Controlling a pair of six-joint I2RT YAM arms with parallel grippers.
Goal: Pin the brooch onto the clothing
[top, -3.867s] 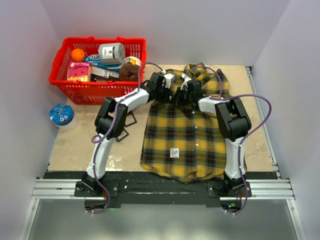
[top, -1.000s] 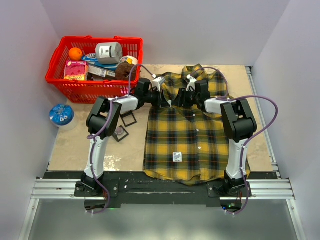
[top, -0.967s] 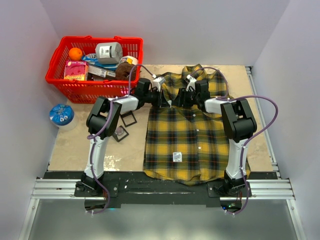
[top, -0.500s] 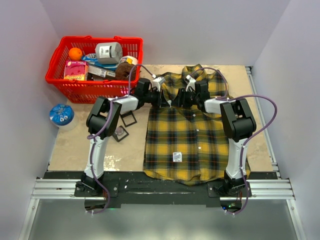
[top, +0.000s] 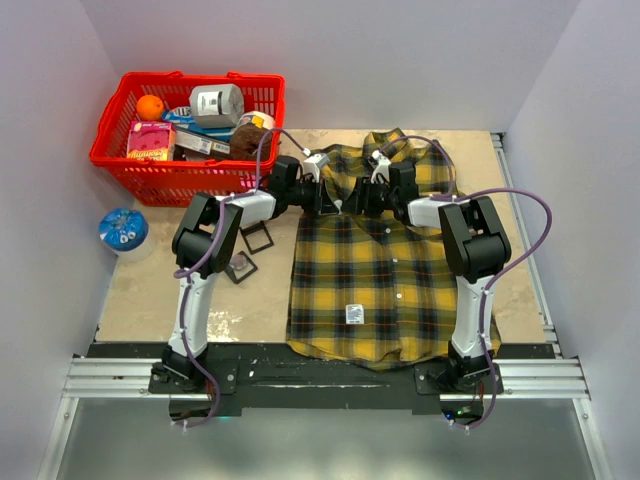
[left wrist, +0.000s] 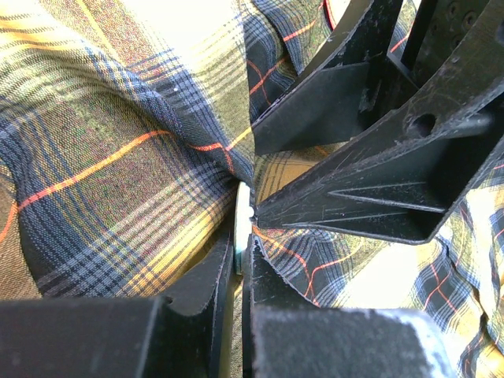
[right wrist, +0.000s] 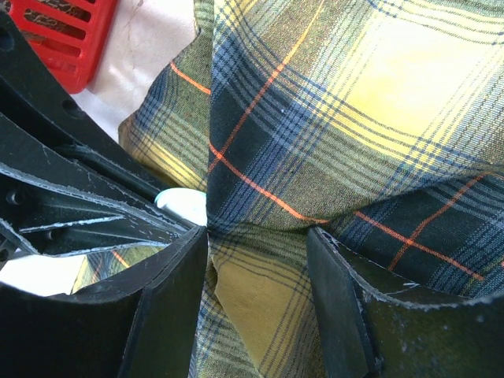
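The clothing, a yellow-and-dark plaid shirt, lies flat on the table with its collar at the far side. Both grippers meet tip to tip on its upper chest. My left gripper is shut on the brooch, a thin pale disc held on edge against a raised fold of cloth. The brooch also shows as a pale round spot in the right wrist view. My right gripper is part open, with a bunched fold of the shirt between its fingers.
A red basket with groceries stands at the far left, close behind the left arm. A blue round item lies by the left wall. Small dark frames lie on the table beside the shirt's left edge.
Since the earliest frame the right gripper has partly opened on the shirt's chest, and the basket sits slightly further left. Nothing visibly moves over the last second.
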